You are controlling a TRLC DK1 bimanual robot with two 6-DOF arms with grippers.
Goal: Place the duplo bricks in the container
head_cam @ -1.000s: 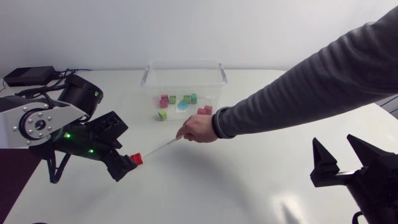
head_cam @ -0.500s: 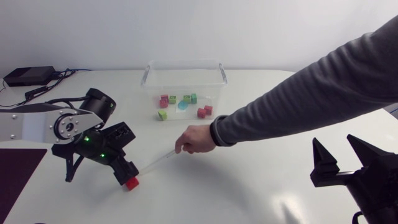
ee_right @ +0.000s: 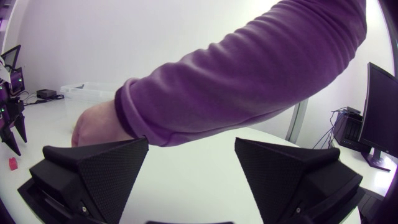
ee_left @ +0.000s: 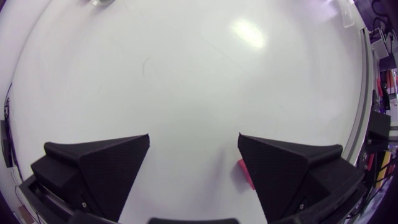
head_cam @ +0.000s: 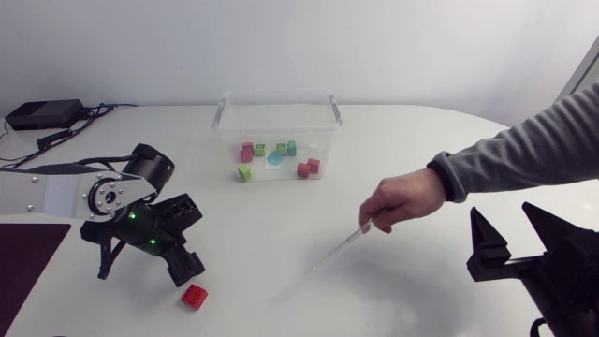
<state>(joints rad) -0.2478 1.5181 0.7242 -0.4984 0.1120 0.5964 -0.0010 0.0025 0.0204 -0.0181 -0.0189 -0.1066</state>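
A red duplo brick (head_cam: 195, 297) lies on the white table near the front edge, just past the tips of my left gripper (head_cam: 183, 270). In the left wrist view that gripper (ee_left: 194, 163) is open with bare table between its fingers, and the red brick (ee_left: 244, 173) peeks out beside one finger. The clear container (head_cam: 278, 110) stands at the back and holds several coloured bricks (head_cam: 277, 157). My right gripper (head_cam: 518, 241) stands open at the front right with nothing in it (ee_right: 191, 167).
A person's hand (head_cam: 402, 200) reaches in from the right over the table and holds a thin clear stick (head_cam: 335, 251), whose tip points at the table's middle. The sleeve (ee_right: 249, 81) spans the space ahead of my right gripper.
The red brick, earlier at my left gripper's tips with the stick touching it, now lies on the table closer to the front. The hand and stick have pulled back to the right.
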